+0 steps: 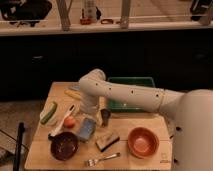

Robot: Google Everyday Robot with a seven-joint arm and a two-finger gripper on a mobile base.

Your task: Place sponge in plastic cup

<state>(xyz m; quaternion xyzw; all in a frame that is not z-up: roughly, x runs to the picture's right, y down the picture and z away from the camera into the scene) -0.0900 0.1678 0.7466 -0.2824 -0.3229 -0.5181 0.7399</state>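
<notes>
The light-blue sponge (86, 129) lies flat on the wooden table (160, 127), left of centre. The small dark plastic cup (105, 117) stands upright just to the sponge's upper right. My gripper (88, 115) hangs at the end of the white arm (125, 94), directly above the sponge's far end and just left of the cup. The gripper hangs clear of the sponge.
A tan block with a dark underside (107, 140) lies in front of the cup. Orange bowl (142, 141) at the front right, dark maroon bowl (64, 145) at the front left, fork (102, 159) at the front edge. Green tray (131, 95) behind. Cucumber (48, 112), an orange fruit (69, 121) and banana (73, 93) at the left.
</notes>
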